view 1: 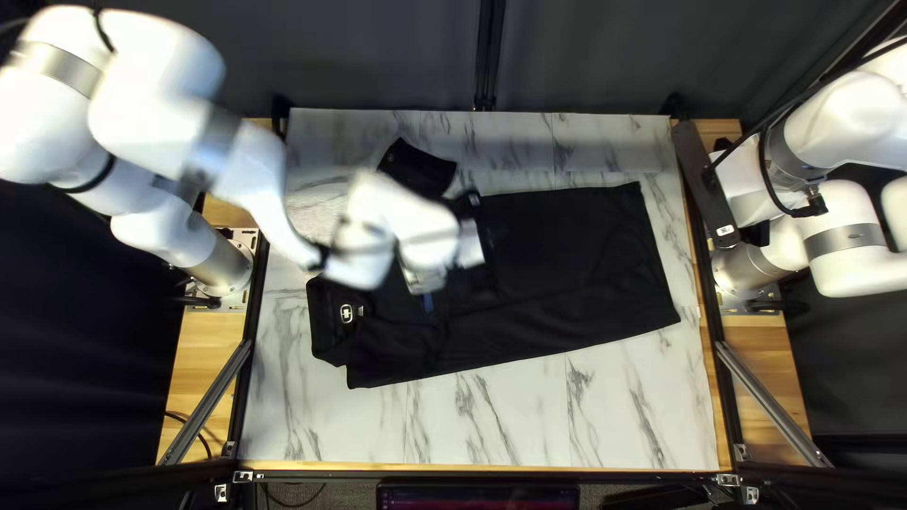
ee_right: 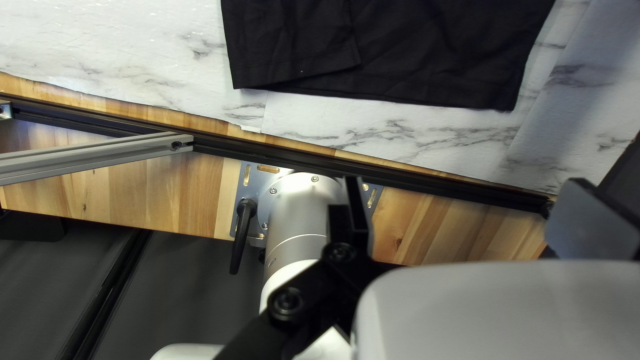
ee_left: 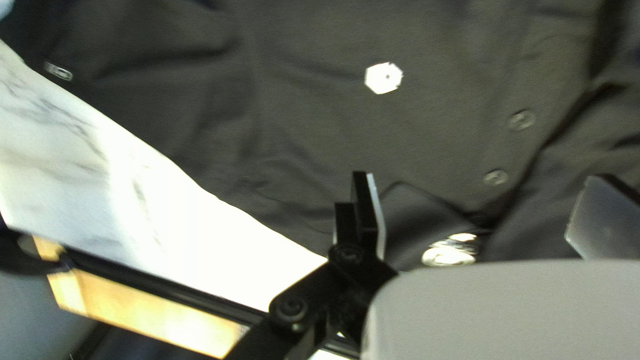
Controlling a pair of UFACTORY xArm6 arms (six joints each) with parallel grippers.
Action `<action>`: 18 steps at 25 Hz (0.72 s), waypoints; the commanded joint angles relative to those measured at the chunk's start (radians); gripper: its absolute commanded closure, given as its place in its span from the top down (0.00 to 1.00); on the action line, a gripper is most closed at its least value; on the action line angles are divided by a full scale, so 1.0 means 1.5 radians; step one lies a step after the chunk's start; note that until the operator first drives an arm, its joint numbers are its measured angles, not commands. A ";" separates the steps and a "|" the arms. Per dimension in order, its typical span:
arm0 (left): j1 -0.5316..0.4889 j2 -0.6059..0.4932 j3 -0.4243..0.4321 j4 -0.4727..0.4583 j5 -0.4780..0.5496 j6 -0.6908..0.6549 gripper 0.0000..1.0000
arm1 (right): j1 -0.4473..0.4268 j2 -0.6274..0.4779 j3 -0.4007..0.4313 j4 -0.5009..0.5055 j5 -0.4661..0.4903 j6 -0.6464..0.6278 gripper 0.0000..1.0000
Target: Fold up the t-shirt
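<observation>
The black shirt lies across the table, collar end at the left of the top left view, hem at the right. One sleeve sticks out toward the far edge. My blurred left gripper is above its middle. In the left wrist view the left gripper stands open over the shirt, near two placket buttons and a shiny logo. My right gripper hangs at the table's right edge. In the right wrist view the right gripper is open, holding nothing, with the shirt's hem ahead.
Marble tabletop shows around the shirt, widest along the near side. Dark frame rails run beside the table. My right arm's base is below the right gripper. My left arm crosses above the collar end.
</observation>
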 commanded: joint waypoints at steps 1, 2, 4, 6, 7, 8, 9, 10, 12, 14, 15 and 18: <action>0.086 -0.014 0.013 -0.028 -0.024 0.152 1.00 | 0.000 0.000 0.000 0.000 0.000 0.000 1.00; 0.102 0.002 0.007 -0.035 -0.035 0.182 1.00 | 0.000 0.000 0.000 0.000 0.000 0.000 1.00; 0.124 0.035 -0.005 -0.053 -0.058 0.236 1.00 | 0.000 0.000 0.000 0.000 0.000 0.000 1.00; 0.141 0.087 -0.029 -0.082 -0.078 0.295 1.00 | 0.000 0.000 0.000 0.000 0.000 0.000 1.00; 0.146 0.117 -0.047 -0.080 -0.074 0.295 1.00 | 0.000 0.000 0.000 0.000 0.000 0.000 1.00; 0.148 0.130 -0.057 -0.077 -0.064 0.284 1.00 | 0.000 0.000 0.000 0.000 0.000 0.000 1.00; 0.149 0.135 -0.062 -0.075 -0.059 0.279 1.00 | 0.000 0.000 0.000 0.000 0.000 0.000 1.00; 0.149 0.135 -0.062 -0.075 -0.059 0.279 1.00 | 0.000 0.000 0.000 0.000 0.000 0.000 1.00; 0.149 0.135 -0.062 -0.075 -0.059 0.279 1.00 | 0.000 0.000 0.000 0.000 0.000 0.000 1.00; 0.149 0.135 -0.062 -0.075 -0.059 0.279 1.00 | 0.000 0.000 0.000 0.000 0.000 0.000 1.00; 0.150 0.133 -0.058 -0.080 -0.061 0.279 1.00 | 0.000 0.000 0.000 0.000 0.000 0.000 1.00; 0.120 0.158 -0.072 -0.064 -0.077 0.273 1.00 | 0.000 0.000 0.000 0.000 0.000 0.000 1.00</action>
